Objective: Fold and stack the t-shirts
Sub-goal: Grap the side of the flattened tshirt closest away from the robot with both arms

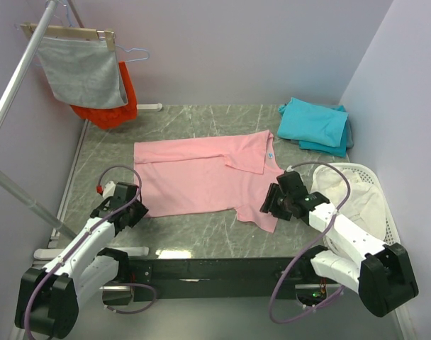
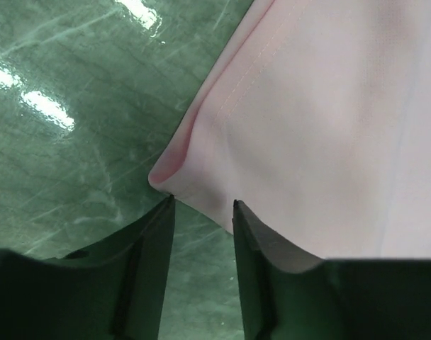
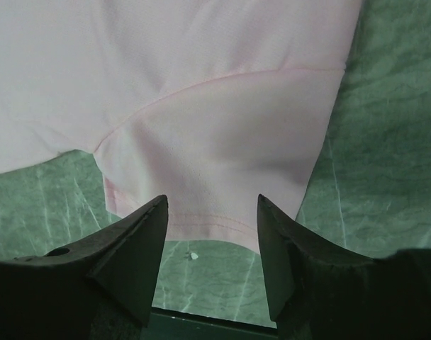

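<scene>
The light pink t-shirt (image 1: pixel 201 177) lies spread on the green marble table (image 1: pixel 201 230), its far edge folded over, with a small blue mark (image 1: pixel 270 154) near the collar. My left gripper (image 1: pixel 141 205) is at the shirt's near left corner. In the left wrist view the jaws (image 2: pixel 203 202) stand narrowly apart, with the corner of pink cloth (image 2: pixel 322 120) just at their tips. My right gripper (image 1: pixel 269 202) is open at the near right sleeve. Its fingers (image 3: pixel 212 198) straddle the sleeve hem (image 3: pixel 208 227) without closing on it. Folded teal t-shirts (image 1: pixel 315 122) sit stacked at the far right.
A white laundry basket (image 1: pixel 385 212) holding white cloth stands at the right edge beside my right arm. A grey cloth (image 1: pixel 81 71) and an orange-red garment (image 1: pixel 123 106) hang on hangers at the far left. A metal pole (image 1: pixel 17 92) slants there.
</scene>
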### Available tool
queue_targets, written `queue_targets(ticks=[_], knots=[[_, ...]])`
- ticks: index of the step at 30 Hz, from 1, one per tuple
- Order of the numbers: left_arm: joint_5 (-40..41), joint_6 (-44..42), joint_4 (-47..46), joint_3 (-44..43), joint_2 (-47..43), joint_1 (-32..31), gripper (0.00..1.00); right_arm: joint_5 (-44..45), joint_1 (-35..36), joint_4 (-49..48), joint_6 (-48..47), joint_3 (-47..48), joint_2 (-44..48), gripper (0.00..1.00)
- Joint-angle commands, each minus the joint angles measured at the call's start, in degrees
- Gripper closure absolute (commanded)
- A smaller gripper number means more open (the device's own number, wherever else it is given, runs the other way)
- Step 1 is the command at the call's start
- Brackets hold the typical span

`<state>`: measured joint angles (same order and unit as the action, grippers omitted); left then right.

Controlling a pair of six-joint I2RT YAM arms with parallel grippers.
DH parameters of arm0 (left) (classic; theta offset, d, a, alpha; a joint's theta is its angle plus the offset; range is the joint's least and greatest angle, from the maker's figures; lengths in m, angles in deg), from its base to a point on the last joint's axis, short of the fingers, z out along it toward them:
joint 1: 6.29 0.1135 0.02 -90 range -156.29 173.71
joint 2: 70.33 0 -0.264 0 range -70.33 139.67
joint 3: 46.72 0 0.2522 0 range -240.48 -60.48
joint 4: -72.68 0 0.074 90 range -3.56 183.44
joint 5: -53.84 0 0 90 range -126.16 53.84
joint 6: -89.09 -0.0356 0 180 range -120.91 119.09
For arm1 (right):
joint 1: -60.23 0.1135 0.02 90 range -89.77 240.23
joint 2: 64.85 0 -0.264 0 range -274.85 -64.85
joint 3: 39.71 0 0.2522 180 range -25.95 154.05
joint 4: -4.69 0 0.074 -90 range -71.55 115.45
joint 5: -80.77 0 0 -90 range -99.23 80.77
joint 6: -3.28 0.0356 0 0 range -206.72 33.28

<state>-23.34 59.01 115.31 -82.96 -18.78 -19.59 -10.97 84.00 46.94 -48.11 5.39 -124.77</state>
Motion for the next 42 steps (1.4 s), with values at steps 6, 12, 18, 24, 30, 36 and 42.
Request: queue_targets(ticks=[6, 12, 18, 24, 30, 36, 42], knots=[[-1.66, 0.81, -1.18, 1.56, 0.13, -0.85, 0.86, 7.44, 0.93, 8.06, 9.01, -2.59, 7.7, 0.42], [-3.15, 0.02, -2.14, 1.82, 0.39, -1.55, 0.99, 5.08, 1.89, 8.51, 12.36, -5.66, 7.19, 0.44], [-2.01, 0.2, -1.44, 1.3, 0.22, -2.43, 0.99, 5.08, 3.48, 8.16, 14.21, -6.28, 4.99, 0.46], [-1.48, 0.2, -1.18, 1.12, 0.04, -2.7, 0.99, 5.08, 3.83, 5.44, 14.3, -6.29, 1.48, 0.49], [-1.04, 0.63, -0.74, 0.95, -0.22, -2.87, 0.99, 6.48, 3.92, 5.17, 13.86, -5.14, -0.1, 0.89], [-0.78, 0.64, -0.39, 0.33, -0.57, -3.05, 0.99, 7.19, 3.92, 6.13, 12.72, -3.65, 1.99, 1.0], [-0.34, 1.07, 0.32, -0.89, -1.54, -3.13, 0.99, 10.35, 3.92, 10.44, 10.7, 1.35, 8.24, 1.0]])
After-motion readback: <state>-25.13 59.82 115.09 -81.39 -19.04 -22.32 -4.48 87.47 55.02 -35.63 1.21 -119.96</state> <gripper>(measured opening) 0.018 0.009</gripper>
